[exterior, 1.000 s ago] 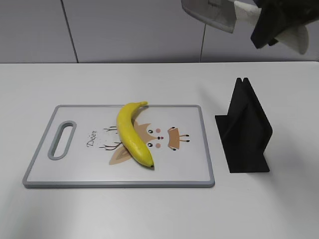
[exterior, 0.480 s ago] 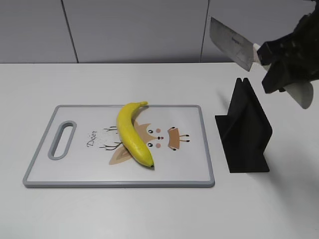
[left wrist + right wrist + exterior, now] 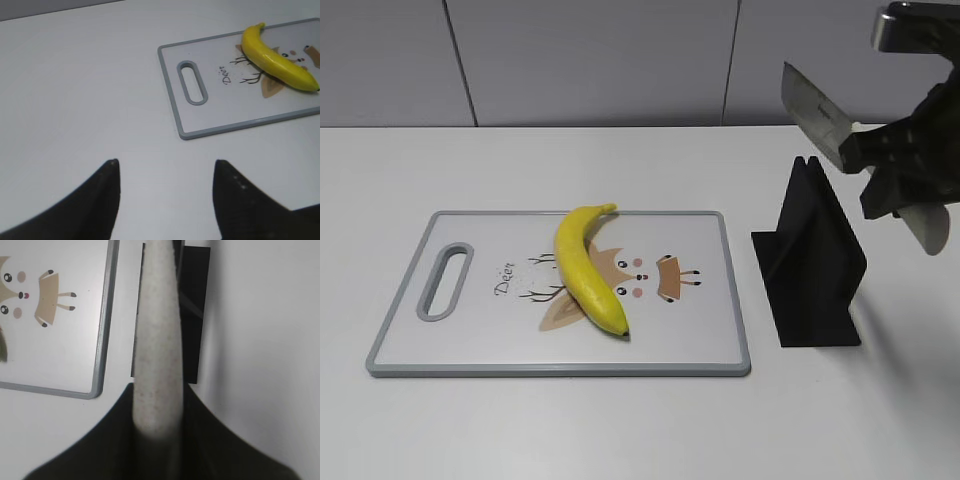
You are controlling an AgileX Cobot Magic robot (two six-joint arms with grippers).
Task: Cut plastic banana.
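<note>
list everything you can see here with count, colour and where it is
plastic banana: 1, yellow with dark tip, lying on the cutting board over the deer picture
cutting board: 1, white with grey rim and handle slot, on the table left of centre
knife stand: 1, black, on the table right of the board
knife: 1, silver blade with pale handle, in the air above the stand
table: 1, white
left gripper: 1, black, open, over bare table away from the board
right gripper: 1, black, shut on the knife handle
</note>
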